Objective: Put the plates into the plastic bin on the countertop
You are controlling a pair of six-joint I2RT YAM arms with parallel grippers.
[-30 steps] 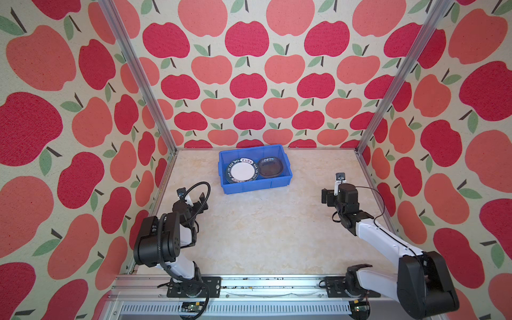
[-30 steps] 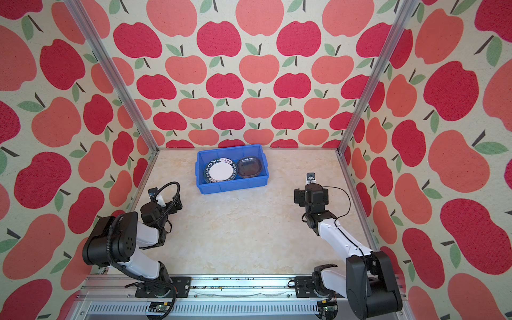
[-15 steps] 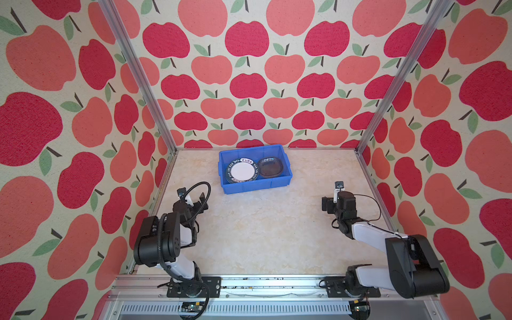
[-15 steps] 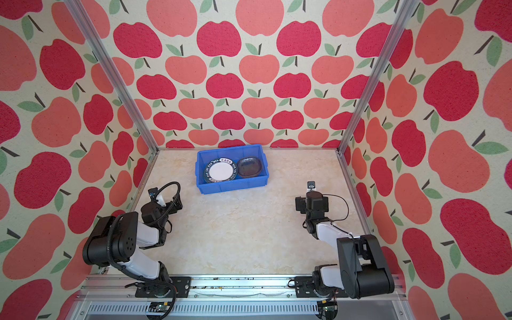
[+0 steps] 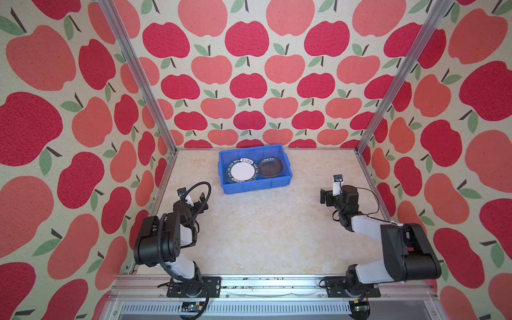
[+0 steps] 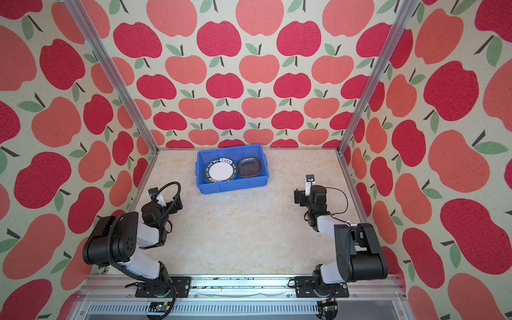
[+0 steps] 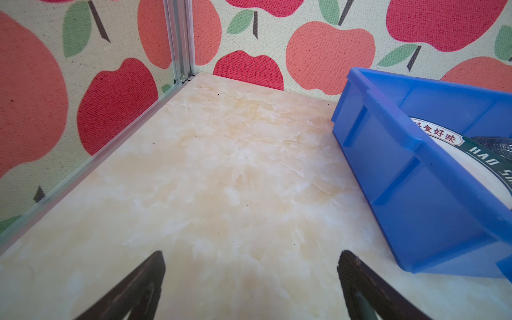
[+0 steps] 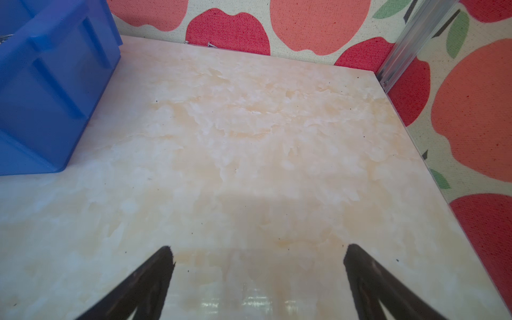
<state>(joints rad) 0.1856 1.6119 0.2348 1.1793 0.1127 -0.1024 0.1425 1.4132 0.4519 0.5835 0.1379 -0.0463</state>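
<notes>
Bin [image 5: 256, 187]: blue, stands on the countertop [image 5: 263, 235] at its far edge, close to the back apple wall [image 5: 249, 83].

Plates: all that show lie inside the bin. White plate [image 5: 242, 171], round with a dark-green lettered rim, tops a stack in the bin half nearer the left arm. Lower rims peek out beneath it, count not readable. Grey plate [image 5: 271, 166], a translucent rounded square, fills the half nearer the right arm. Whether more lie under it I cannot tell. The two sit just beside each other. In the left wrist view the grey edge shows past the white rim, contact uncertain.

Left gripper [image 7: 251, 254]: jaws spread wide, countertop showing between the fingers. In both top views it sits low, in front of the bin toward its left-arm side and well apart from it.

Right gripper [image 8: 258, 248]: jaws likewise wide apart, countertop showing between them. It is in front of the bin toward its right-arm side, well apart. The bin's corner shows at the edge of the right wrist view.

Both arms are folded low near the front rail [image 5: 271, 282], across the countertop from the bin.
</notes>
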